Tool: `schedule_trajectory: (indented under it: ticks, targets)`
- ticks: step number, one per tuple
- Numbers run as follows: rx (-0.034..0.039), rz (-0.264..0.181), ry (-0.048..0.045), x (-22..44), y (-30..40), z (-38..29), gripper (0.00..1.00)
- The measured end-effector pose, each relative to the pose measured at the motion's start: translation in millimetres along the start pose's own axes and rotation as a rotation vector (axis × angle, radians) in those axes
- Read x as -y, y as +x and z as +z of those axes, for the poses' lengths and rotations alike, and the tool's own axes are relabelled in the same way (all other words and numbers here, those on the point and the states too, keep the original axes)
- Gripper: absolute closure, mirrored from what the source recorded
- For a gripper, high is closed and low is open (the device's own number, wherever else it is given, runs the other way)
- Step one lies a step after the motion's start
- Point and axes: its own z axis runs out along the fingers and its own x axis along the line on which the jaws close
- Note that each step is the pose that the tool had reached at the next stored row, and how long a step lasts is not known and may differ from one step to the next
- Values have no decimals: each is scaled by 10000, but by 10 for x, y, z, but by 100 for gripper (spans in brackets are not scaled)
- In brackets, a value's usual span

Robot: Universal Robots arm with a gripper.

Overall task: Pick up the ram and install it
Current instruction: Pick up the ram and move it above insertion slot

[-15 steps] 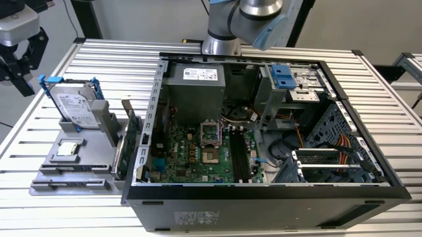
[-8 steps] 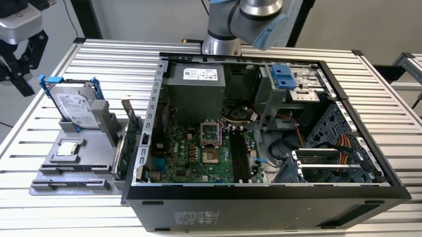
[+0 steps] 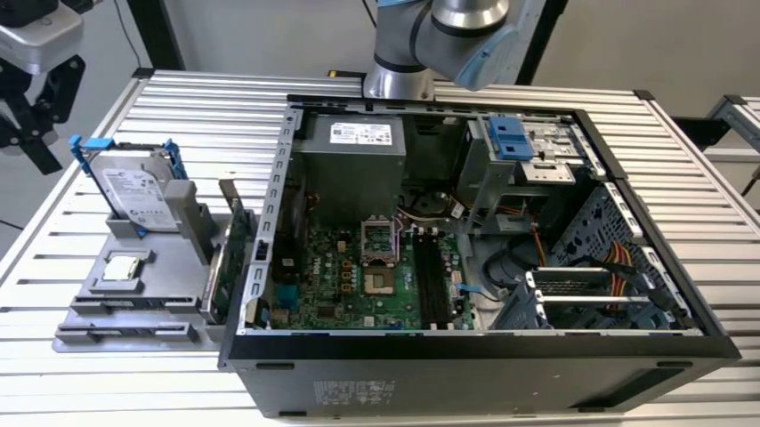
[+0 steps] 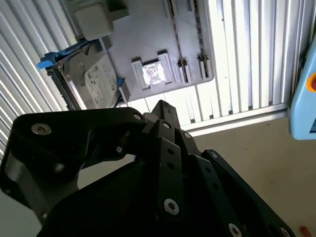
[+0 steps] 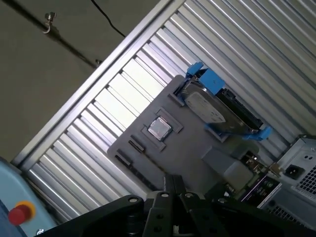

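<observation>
Right now the gripper is hovering at the exterior view's far left, above the edge of the slatted metal table and well apart from the open computer case. Its fingers are pressing together in both wrist views, jaws clenched and grasping nothing. Below the gripper a grey tray is lying on the table, just beside the case on the exterior view's left. A hard drive in a blue frame is leaning at the tray's far end, a small square processor chip is sitting in a recess nearer the middle, and a dark green expansion card is standing on edge along the side next to the case. Inside the case the motherboard is facing up, with its long black memory slots running near to far beside the processor socket. Where the ram is sitting I cannot tell. The arm is rising behind the case at the far side.
</observation>
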Motion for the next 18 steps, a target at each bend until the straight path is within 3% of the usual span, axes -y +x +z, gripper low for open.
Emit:
schedule_trajectory:
  ticks: [18]
  targets:
    - [-161,-3108,-37,0,0,0,100]
